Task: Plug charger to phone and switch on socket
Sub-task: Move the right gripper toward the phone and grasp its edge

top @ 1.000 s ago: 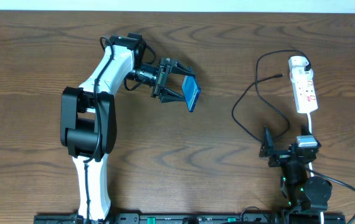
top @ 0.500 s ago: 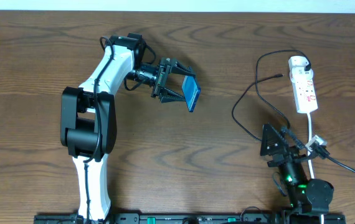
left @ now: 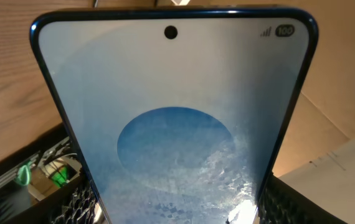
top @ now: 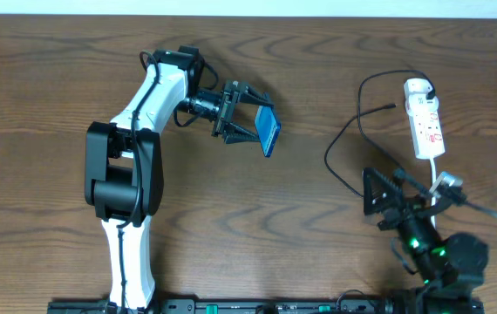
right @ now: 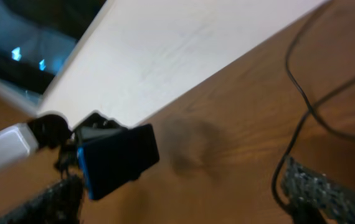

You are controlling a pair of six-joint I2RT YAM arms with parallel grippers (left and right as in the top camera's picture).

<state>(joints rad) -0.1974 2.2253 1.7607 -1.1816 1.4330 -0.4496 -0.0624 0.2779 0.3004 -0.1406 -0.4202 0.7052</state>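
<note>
Left tool (top: pixel 258 120): part-way open, clamped on the two long edges of the phone (top: pixel 268 131) and holding it clear of the tabletop (top: pixel 318 253).
Right tool (top: pixel 373 194): jaws spread as wide as they go, with nothing between them. It is raised high at the right front, just beside a loop of the charger (top: pixel 327 160).
Phone position: in the air near the centre, lit screen facing the left wrist camera, well apart from charger and socket (top: pixel 426 124).
Charger position: loose black cable curling over the tabletop left of the socket. Its plug tip (top: pixel 392 107) lies free near the strip's upper half, and the other end seems to enter a white adapter (top: pixel 417 86) at the strip's top.
Socket position: flat at the right rear.
Risk, pickup: the plug tip is tiny, so wide jaws may close on the cable behind it or nudge it away, leaving it crooked for insertion.
Risk, snag: the loop lies right by the right tool, and a careless sweep could drag the cable and shift the strip or adapter.
Risk, slip: the phone is gripped only at its edges, so the push of insertion may pivot it. I cannot make out its port.
Risk, slack: carrying the tip toward the phone may pull the cable taut and tug the socket.
Risk, switch: it is too small to see, and an off-target press could shove the strip.
</note>
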